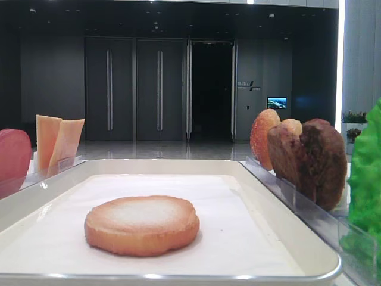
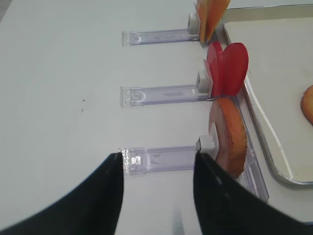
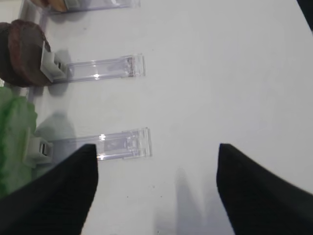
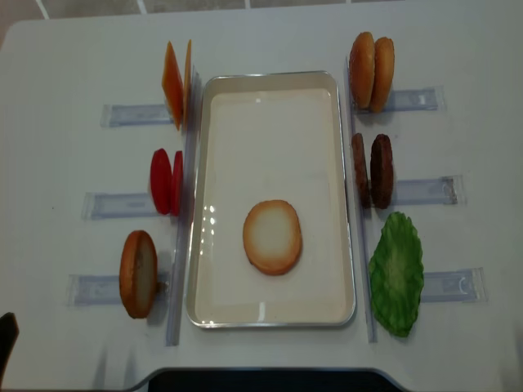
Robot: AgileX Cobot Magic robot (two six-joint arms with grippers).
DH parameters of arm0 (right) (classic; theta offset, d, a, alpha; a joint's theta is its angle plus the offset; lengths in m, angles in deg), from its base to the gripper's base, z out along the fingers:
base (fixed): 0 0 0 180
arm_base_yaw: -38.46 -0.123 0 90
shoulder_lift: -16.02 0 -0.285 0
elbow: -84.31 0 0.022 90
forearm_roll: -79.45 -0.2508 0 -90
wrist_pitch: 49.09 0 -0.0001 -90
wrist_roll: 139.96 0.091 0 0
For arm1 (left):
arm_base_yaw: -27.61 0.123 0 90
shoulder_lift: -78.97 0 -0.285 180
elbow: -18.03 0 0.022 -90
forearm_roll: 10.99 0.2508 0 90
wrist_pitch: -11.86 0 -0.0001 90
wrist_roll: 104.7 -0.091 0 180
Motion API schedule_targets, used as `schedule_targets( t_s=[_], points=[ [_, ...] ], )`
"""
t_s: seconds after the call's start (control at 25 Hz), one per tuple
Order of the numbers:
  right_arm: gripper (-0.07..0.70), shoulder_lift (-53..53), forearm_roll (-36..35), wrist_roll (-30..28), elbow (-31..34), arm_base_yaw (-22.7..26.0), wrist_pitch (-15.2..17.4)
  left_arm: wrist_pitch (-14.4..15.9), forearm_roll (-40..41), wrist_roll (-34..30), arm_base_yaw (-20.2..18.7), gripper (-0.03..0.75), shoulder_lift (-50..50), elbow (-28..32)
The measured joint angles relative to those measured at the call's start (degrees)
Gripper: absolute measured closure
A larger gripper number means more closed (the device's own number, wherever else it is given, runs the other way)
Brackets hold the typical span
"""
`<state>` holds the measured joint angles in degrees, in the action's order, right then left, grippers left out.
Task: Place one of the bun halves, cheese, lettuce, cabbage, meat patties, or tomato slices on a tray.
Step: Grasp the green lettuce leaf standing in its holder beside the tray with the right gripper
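One bun half [image 4: 272, 237] lies flat, pale face up, on the white tray [image 4: 270, 320], also low in front as the bun half [image 1: 141, 225]. Left of the tray stand cheese [image 4: 176, 82], tomato slices [image 4: 166, 181] and another bun half [image 4: 139, 273] on edge. On the right are two bun halves [image 4: 372, 71], meat patties [image 4: 372, 170] and lettuce [image 4: 396, 273]. Cabbage is out of view. My left gripper [image 2: 156, 164] is open and empty over the table beside the upright bun half [image 2: 230, 137]. My right gripper [image 3: 156, 156] is open and empty, right of the lettuce [image 3: 14, 137].
Clear plastic holders [image 2: 161, 159] [image 3: 122, 144] stick out from each food stack towards the table's sides. The tray rim [image 2: 259, 122] runs just right of the left gripper's reach. White tabletop [image 3: 220, 73] lies beyond the holders.
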<state>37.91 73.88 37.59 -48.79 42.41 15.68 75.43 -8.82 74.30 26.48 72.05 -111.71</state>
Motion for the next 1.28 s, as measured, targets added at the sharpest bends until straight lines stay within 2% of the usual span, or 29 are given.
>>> schedule_targets(
  t_s=[0.76,1.04,1.28],
  points=[
    [0.118,34.1,-0.1,-1.3,-11.4,0.0,-0.5,0.0,0.0,0.0,0.0,0.377,0.0,0.0],
    [0.118,40.4,-0.2,-1.5,-15.1,0.0,-0.5,0.0,0.0,0.0,0.0,0.377,0.0,0.0],
    [0.118,45.9,-1.7,-1.5,-19.3,0.0,1.6,0.0,0.0,0.0,0.0,0.377,0.0,0.0]
  ],
)
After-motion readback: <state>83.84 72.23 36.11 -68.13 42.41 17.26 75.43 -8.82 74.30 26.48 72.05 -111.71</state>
